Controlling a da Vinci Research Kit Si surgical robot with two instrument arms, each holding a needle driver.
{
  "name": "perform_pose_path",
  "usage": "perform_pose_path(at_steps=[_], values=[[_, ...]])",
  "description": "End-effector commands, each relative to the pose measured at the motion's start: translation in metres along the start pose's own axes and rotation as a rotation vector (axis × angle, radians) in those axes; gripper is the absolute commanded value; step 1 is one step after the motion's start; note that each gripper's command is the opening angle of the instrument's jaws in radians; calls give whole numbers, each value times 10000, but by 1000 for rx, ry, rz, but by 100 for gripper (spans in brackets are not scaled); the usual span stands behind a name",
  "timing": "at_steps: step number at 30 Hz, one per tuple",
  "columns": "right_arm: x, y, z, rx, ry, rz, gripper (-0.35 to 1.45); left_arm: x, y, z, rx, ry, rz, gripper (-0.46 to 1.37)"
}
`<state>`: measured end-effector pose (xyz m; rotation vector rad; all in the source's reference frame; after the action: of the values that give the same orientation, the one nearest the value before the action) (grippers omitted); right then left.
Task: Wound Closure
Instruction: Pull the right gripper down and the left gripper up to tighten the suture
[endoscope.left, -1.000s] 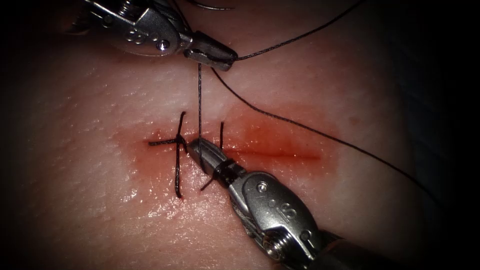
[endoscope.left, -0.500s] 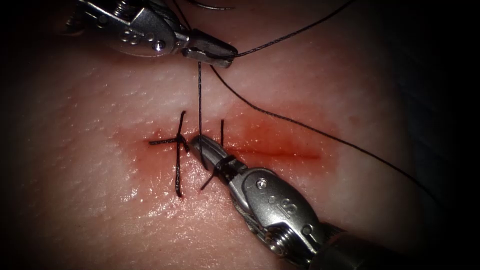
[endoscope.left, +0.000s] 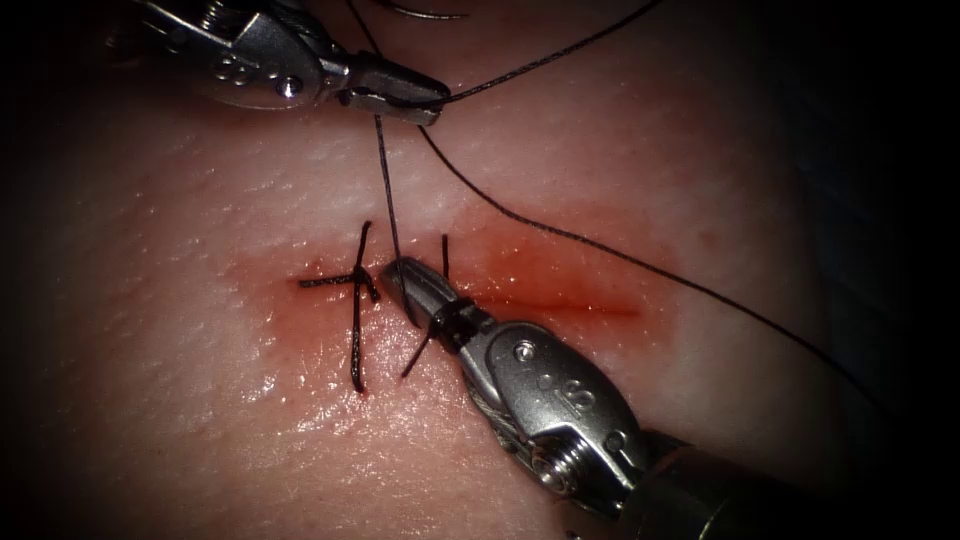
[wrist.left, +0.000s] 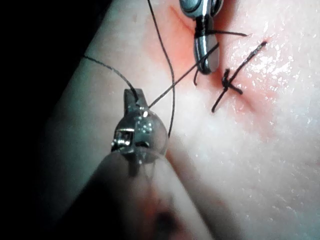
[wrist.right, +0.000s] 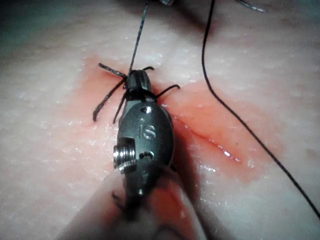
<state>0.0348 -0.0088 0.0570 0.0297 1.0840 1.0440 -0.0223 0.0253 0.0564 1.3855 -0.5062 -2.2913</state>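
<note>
Your left tool (endoscope.left: 405, 92) has its jaws closed on the thread (endoscope.left: 560, 232), which runs taut from them down to your right tool (endoscope.left: 410, 285). Your right tool's jaws are closed too, tips resting at the cut (endoscope.left: 560, 305) in the tissue (endoscope.left: 200, 250) beside the tied stitch (endoscope.left: 358, 285), with that strand looped around the jaws.

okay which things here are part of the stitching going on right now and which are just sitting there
In use:
left tool, shut on the thread
right tool, shut, with thread looped around its jaws at the cut
tissue

Lying about:
finished stitch with cut ends
red fluid
</note>
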Motion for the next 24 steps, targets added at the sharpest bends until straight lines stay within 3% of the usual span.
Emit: perform_pose_path(at_steps=[1,7,15,18,24], values=[[0,0,0,-10,0,1,-35,0,2,0,0,-2,-4,-35],[2,5,5,-42,0,18,-35,13,31,-8,14,-23,-41,-35],[4,0,7,-44,28,62,-35,39,53,-16,7,11,-49,-35],[10,-2,7,-44,66,74,-35,42,55,-20,21,16,-54,-35],[28,4,14,-56,80,88,-35,38,49,-16,33,24,-58,-35]])
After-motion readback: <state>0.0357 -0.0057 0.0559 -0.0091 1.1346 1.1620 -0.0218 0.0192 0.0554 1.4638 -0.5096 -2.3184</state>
